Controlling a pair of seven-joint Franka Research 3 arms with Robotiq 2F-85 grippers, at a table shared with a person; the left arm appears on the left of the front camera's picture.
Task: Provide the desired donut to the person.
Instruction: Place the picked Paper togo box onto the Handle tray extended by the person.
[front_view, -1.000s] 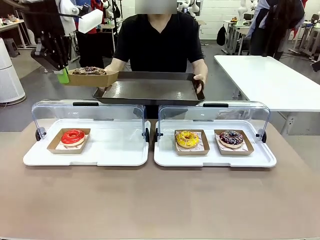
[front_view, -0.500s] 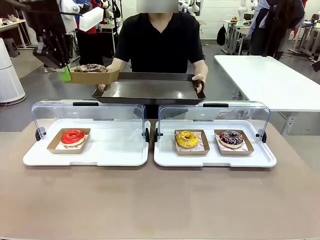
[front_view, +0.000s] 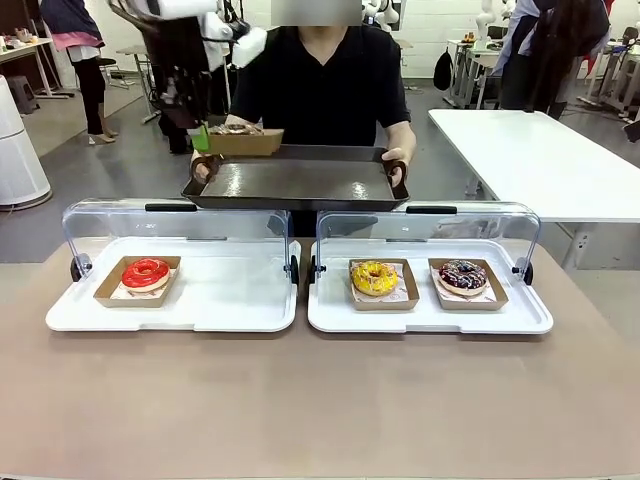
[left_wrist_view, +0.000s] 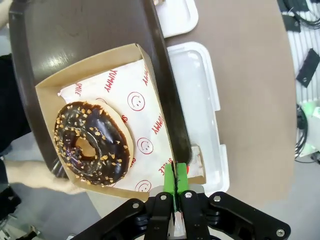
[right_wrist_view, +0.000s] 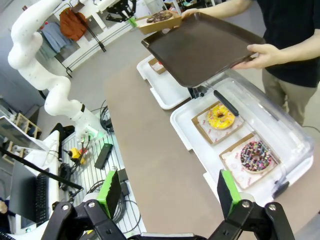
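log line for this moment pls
step: handover | left gripper: shut on chocolate donut box at tray corner | right gripper: open, empty | person: holding tray

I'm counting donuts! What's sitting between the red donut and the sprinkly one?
Front view: beside the red donut is bare white tray, then the yellow donut, next to the sprinkled donut.

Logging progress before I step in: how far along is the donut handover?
Done: the chocolate donut, in its cardboard tray, is up at the serving tray held by the person. In hand: the left gripper is shut on the cardboard tray's edge, holding it over the serving tray's corner; I cannot tell if it touches. Left: set it down, release, withdraw. The right gripper is open and empty.
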